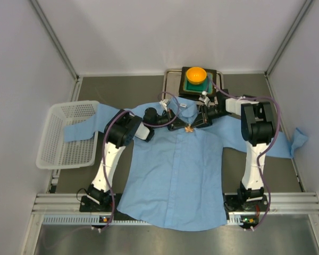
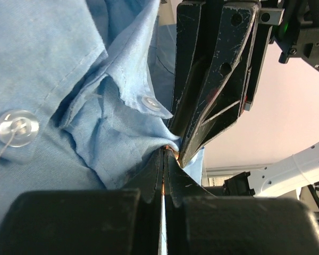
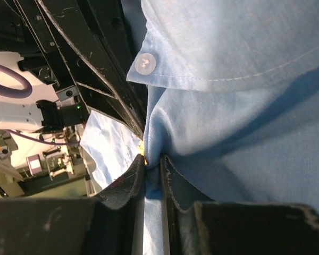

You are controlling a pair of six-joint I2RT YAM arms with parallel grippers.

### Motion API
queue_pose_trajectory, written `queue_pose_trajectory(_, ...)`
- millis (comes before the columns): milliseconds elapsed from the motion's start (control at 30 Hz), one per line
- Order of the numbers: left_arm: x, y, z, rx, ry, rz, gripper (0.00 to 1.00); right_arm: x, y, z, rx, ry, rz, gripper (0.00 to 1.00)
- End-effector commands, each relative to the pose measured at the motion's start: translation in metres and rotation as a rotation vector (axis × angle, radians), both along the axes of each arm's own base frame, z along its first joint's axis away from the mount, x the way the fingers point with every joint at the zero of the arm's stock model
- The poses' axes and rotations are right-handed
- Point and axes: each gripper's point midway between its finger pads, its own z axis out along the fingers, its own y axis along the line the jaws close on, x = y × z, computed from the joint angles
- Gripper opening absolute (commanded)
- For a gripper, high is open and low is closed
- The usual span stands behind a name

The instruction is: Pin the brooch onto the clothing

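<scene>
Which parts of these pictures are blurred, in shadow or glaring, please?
Top view: even light, no hard shadows, but the brooch is too small for detail. Left wrist view: the left pincer's fingers are dark and soft, and the button glints. Right wrist view: the shirt is sharp, with a dark shadow band across it.

Dark table (image 1: 133, 87), blue shirt (image 1: 175, 175) spread flat, white basket (image 1: 69, 135) — left edge
</scene>
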Motion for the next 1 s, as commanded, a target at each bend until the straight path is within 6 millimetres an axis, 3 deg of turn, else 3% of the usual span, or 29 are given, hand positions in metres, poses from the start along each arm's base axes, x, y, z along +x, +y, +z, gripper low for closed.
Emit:
queue_pose_trajectory(0, -0.010, -0.004, 0.036, -0.084, -0.107, -0.037, 0.00, 0.018, 0.001, 0.019, 0.023, -0.077, -0.060, 0.11)
queue_pose_trajectory(733, -0.012, -0.003, 0.039, -0.101, -0.111, -0.039, 0.00, 0.029, 0.003, 0.022, 0.065, -0.055, -0.117, 0.17)
queue_pose_trajectory(967, -0.012, -0.003, 0.039, -0.101, -0.109, -0.038, 0.00, 0.028, 0.005, 0.028, 0.096, -0.071, -0.100, 0.24)
